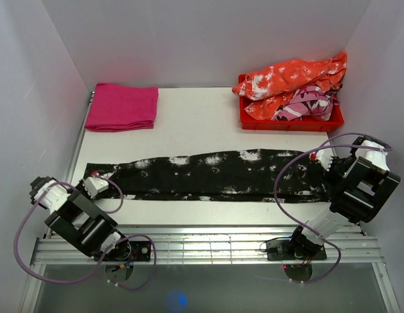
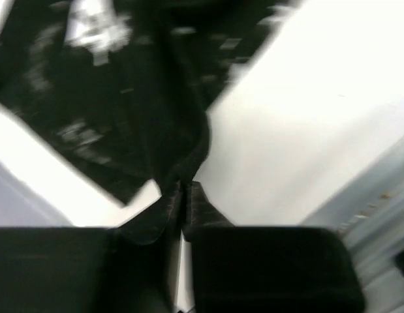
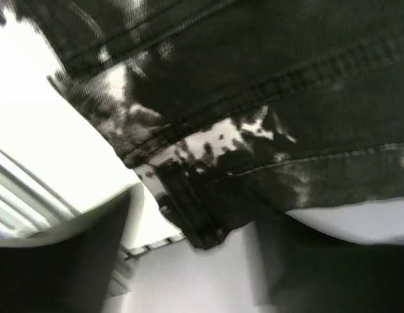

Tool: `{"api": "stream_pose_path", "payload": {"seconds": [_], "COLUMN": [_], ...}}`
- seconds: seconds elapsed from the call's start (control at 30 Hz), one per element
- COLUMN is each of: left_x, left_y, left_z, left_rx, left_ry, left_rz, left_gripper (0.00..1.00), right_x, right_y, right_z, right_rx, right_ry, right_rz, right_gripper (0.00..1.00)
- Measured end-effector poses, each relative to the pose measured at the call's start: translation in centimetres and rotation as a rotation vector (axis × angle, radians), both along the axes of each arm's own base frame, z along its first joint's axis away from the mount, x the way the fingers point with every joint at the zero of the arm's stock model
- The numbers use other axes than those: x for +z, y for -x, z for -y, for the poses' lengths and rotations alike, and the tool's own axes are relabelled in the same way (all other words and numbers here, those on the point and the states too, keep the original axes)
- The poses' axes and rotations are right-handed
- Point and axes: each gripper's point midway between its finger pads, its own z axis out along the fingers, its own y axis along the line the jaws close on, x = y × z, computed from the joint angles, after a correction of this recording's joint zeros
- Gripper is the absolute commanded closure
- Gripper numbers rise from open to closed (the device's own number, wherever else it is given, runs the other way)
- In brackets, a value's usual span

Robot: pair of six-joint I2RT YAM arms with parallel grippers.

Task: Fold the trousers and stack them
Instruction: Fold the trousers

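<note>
The black trousers [image 1: 208, 175] with white tie-dye splotches lie stretched flat across the table, from the left edge almost to the right arm. My left gripper [image 1: 95, 186] is at their left end. In the left wrist view it [image 2: 183, 195] is shut, with a corner of the black fabric [image 2: 143, 111] pinched at the fingertips. My right gripper [image 1: 322, 161] is at the trousers' right end. In the right wrist view it [image 3: 198, 212] is open, and the waistband corner with a belt loop [image 3: 188, 208] lies between the spread fingers [image 3: 97, 248].
A folded magenta cloth [image 1: 122, 106] lies at the back left. A red tray [image 1: 290, 122] at the back right holds an orange-and-white garment [image 1: 293, 77] and a pink patterned one [image 1: 306, 104]. A metal rail [image 1: 208, 244] runs along the near edge. White walls enclose the table.
</note>
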Motion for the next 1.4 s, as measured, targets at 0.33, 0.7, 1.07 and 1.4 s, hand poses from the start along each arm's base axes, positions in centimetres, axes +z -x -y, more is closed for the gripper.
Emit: {"api": "stream_pose_path", "payload": {"seconds": [0.33,0.7,1.07,1.4], "left_x": [3.7,5.9,0.1,-2.5], "left_y": [0.5,-8.6,-10.8,-10.6], "left_z": [1.5,-3.2,-2.3,-5.2], "left_rx": [-0.019,0.281,0.439,0.543], "left_ry": [0.056,0.407,0.318,0.173], "left_rz": [-0.011,-0.074,-0.258,-0.291], "left_gripper": [0.39,0.45,0.49,0.5], "right_x": [8.0,5.1,0.2,-3.1], "right_y": [-5.7,-4.4,-2.2,-1.2], "right_z": [-1.3,-11.1,-12.7,-10.9], "right_rx": [-0.012,0.043,-0.016,-0.073], "right_ry": [-0.031,-0.141,-0.066,0.047], "right_rz": [0.171,0.036,-0.09,-0.164], "right_gripper": [0.16,0.51,0.61,0.64]}}
